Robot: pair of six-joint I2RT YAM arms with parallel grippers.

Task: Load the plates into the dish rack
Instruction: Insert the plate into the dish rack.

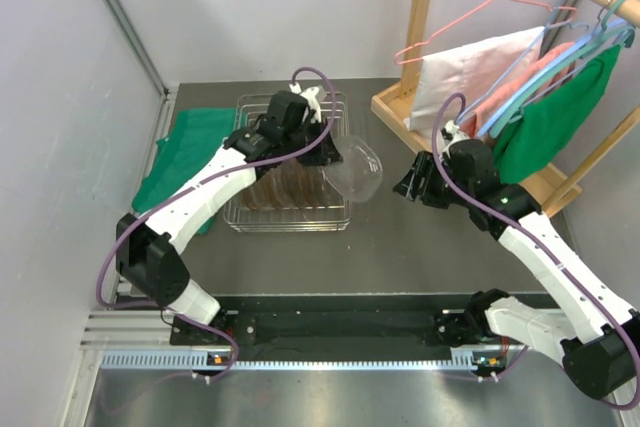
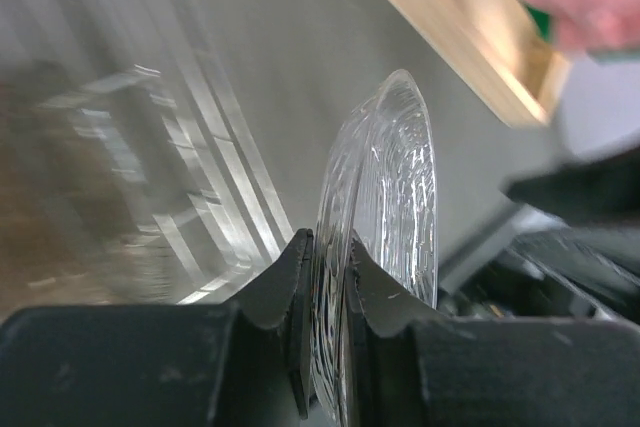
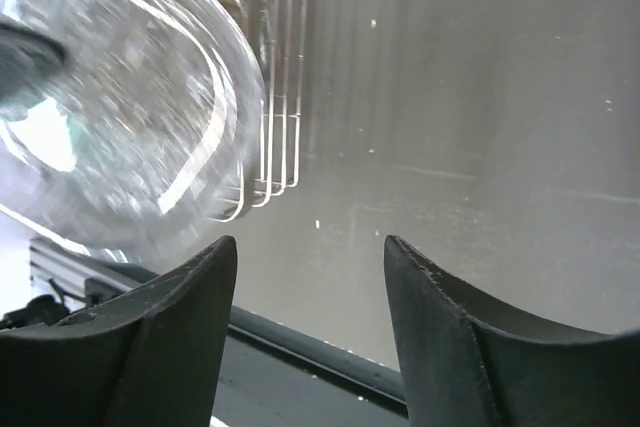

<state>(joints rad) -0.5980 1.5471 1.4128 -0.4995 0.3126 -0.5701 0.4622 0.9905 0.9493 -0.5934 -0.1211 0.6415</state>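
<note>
Plates of two kinds were visible. One clear plate (image 1: 358,172) was round, see-through glass with a ribbed, patterned face and a raised rim. It sat just right of centre in the top view, tilted at the right rim of the dish rack (image 1: 240,219) and raised off the grey metal table (image 1: 400,247). Several brown plates (image 1: 283,190), tinted and see-through, stood on edge in a row inside the rack; their number could not be read.

The rack was a rectangular basket of thin silver wire with parallel bars and a raised rim, at upper centre of the top view.

The left gripper (image 2: 328,240) was clenched on the clear plate. In the left wrist view its two black fingers pinched the plate's lower edge, and the plate rose edge-on above them.

The right gripper (image 3: 308,240) was released, with its matte black fingers spread and only bare table between them. The clear plate showed blurred at upper left of that view, apart from the fingers.

A green cloth (image 1: 180,157) lay left of the rack. A wooden frame (image 1: 425,7) with hung garments stood at upper right.
</note>
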